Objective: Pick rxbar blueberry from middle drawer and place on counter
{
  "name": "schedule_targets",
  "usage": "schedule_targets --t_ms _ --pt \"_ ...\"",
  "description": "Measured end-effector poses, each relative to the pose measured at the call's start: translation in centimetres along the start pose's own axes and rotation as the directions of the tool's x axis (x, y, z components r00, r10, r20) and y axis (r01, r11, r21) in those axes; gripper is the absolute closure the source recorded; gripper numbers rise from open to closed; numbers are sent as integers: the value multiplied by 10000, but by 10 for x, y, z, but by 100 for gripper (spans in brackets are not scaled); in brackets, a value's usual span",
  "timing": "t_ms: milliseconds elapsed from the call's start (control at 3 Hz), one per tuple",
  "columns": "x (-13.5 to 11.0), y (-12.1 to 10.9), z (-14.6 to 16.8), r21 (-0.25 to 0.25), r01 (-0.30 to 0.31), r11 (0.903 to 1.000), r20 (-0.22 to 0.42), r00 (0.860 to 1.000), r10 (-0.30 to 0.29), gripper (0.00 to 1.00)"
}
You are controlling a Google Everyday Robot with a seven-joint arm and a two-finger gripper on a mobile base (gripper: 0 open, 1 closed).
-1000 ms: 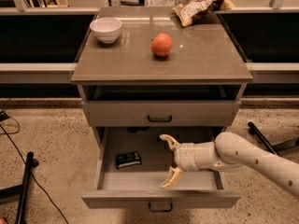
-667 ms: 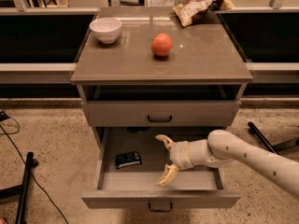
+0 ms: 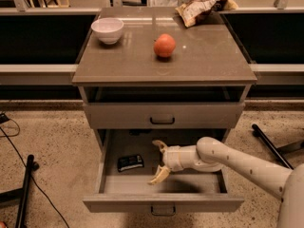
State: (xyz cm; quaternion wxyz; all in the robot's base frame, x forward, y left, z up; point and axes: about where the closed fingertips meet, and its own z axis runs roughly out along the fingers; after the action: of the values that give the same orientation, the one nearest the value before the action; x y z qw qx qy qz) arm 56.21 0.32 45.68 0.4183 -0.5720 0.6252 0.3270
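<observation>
The rxbar blueberry (image 3: 130, 162), a small dark flat bar with a pale label, lies on the floor of the open middle drawer (image 3: 161, 203), left of centre. My gripper (image 3: 158, 161) reaches in from the right, inside the drawer, with its two pale fingers spread open, one toward the drawer's back and one toward its front. It is empty and sits a short way to the right of the bar, apart from it. The counter (image 3: 209, 56) is the glossy grey-brown cabinet top above.
On the counter stand a white bowl (image 3: 108, 30) at back left, an orange fruit (image 3: 164, 45) near the middle and a tan-and-brown snack bag (image 3: 203, 5) at the back right. A shut drawer front (image 3: 162, 116) lies above the open one. Black cables and stand legs (image 3: 23, 189) lie on the floor.
My gripper has moved left inside the drawer, closer to the bar, with its fingers still spread. The bar has not moved.
</observation>
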Motion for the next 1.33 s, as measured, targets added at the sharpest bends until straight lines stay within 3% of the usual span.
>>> schedule_targets --t_ms 333,667,1000,1333 --pt "17 -14 20 479 250 9985 355 9990 -267 11" --pt "30 -20 44 457 517 9976 440 9976 -537 30" --pt "36 -21 67 338 621 9975 388 9972 -634 31" --pt "35 -24 86 416 673 9969 455 9966 -692 24"
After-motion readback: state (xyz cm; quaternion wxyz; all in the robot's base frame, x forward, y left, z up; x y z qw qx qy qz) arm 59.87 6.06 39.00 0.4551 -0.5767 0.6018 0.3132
